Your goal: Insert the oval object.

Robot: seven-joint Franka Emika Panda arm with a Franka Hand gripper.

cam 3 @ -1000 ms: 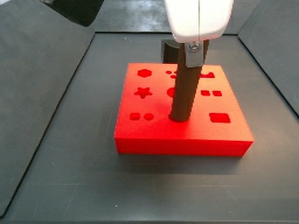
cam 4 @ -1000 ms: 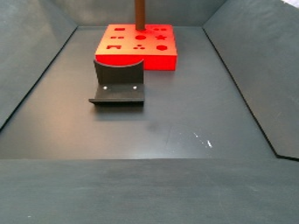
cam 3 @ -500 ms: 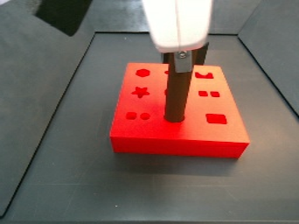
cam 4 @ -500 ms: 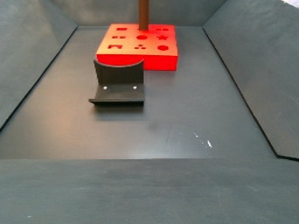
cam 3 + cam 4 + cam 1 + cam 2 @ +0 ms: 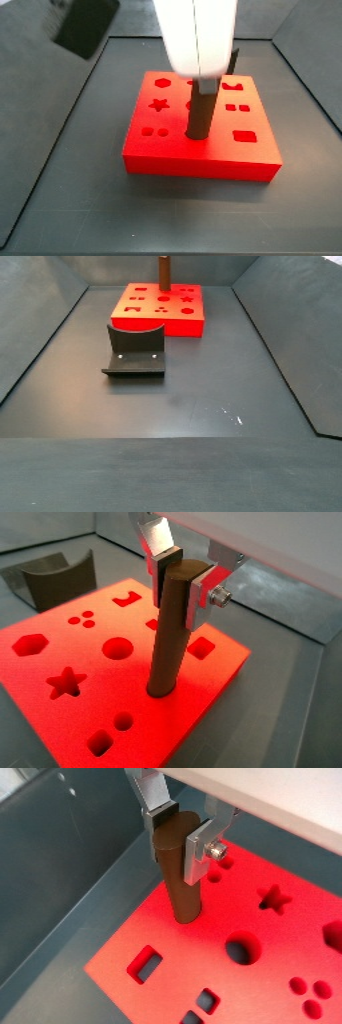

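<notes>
We see the fixture (image 5: 135, 351) just in front of the red block (image 5: 158, 311). Over the block, the gripper (image 5: 178, 574) clamps its fingers (image 5: 162, 562) on the top of the upright peg (image 5: 170, 632). The peg's lower end meets the block's top, seemingly in a hole, though we cannot be sure.

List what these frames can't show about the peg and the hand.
- Peg tip: its own shaft covers the hole in the red block, so depth is unclear in both wrist views.
- Hand: the white housing hides it in a side view.
- Peg top: cut off at the frame edge in the other side view.
</notes>
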